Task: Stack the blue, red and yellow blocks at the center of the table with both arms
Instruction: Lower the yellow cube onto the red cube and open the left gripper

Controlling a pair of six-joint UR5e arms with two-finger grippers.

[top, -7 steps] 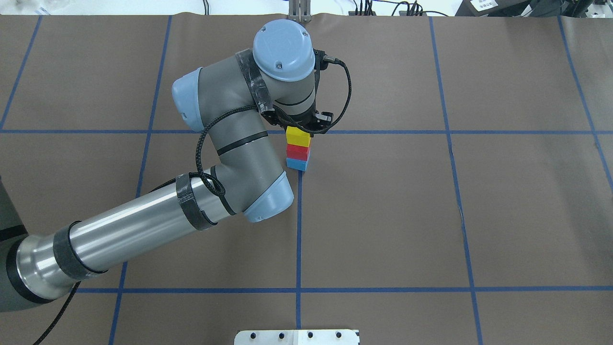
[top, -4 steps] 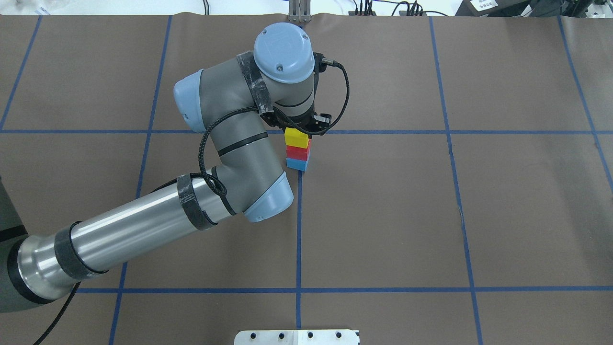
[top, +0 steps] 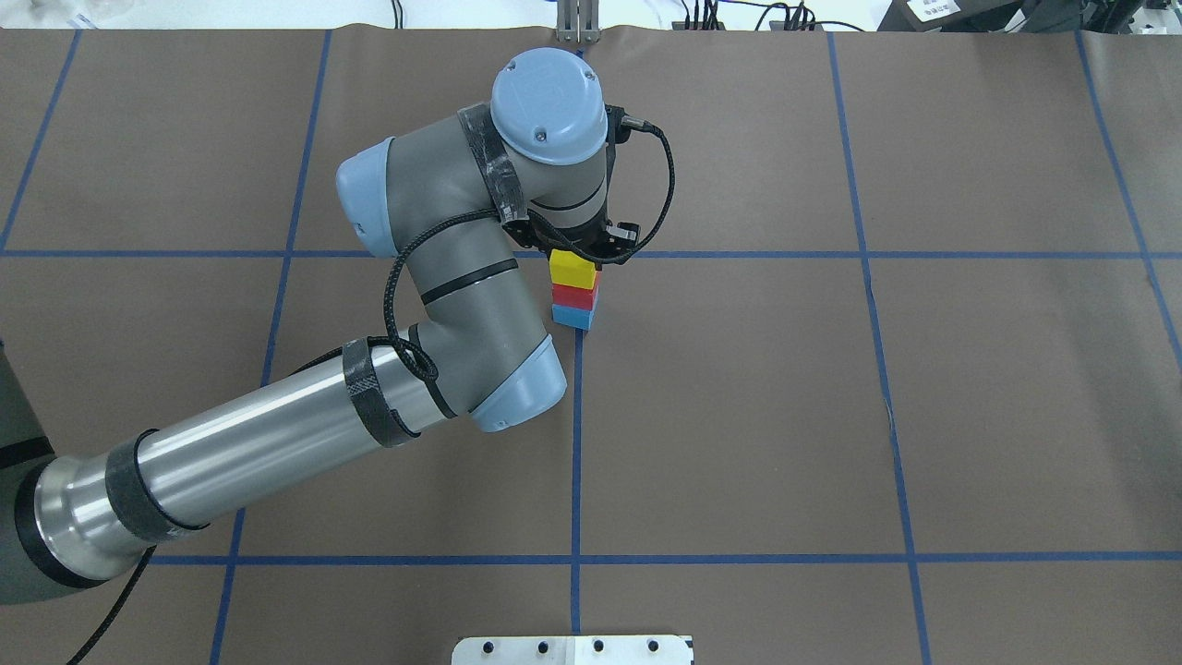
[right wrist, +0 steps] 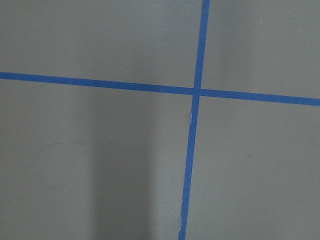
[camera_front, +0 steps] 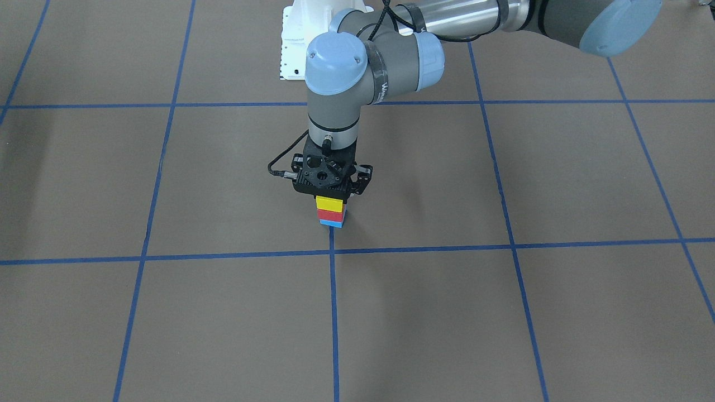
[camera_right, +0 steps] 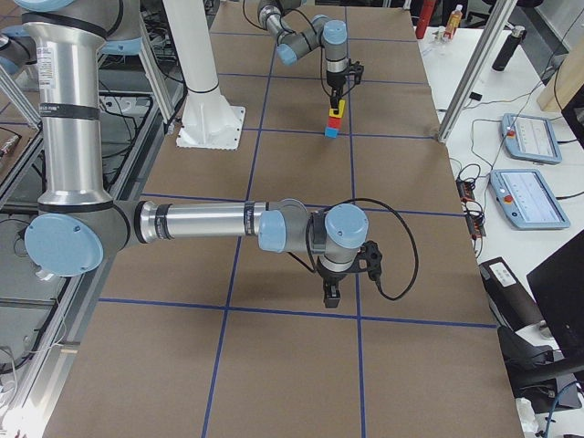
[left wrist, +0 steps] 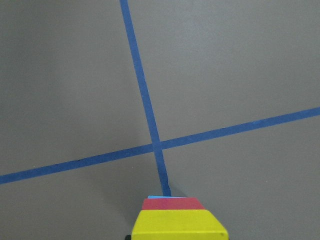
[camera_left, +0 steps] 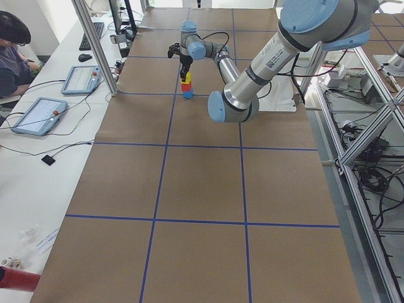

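Looking along the table (camera_right: 274,365) from its right end, you had the right gripper (camera_right: 331,294) nearest. It pointed down over bare paper, well apart from the work. Its fingers were too small to read there, and its wrist camera showed only tape, so you could not tell whether it was wide or narrow.

Farther on, at centre, was the stack: blue block (top: 572,318) on the table, red block (top: 574,296) on it, yellow block (top: 572,271) on top, sides near flush. It stood just beside the tape crossing (left wrist: 156,146), on the robot's side.

Beyond and above, the left gripper (camera_front: 328,190) hung vertical, right at the yellow block. Its fingers were closed on the block, clamping it.

Handling, as a judgement:
- The blocks looked small, rigid and light, with smooth flat faces that might slip under a weak pinch.
- The column was narrow, so a sideways nudge would likely topple it.
- Best hold was two opposite side faces of the yellow block, above the red seam, moving straight up or down only.
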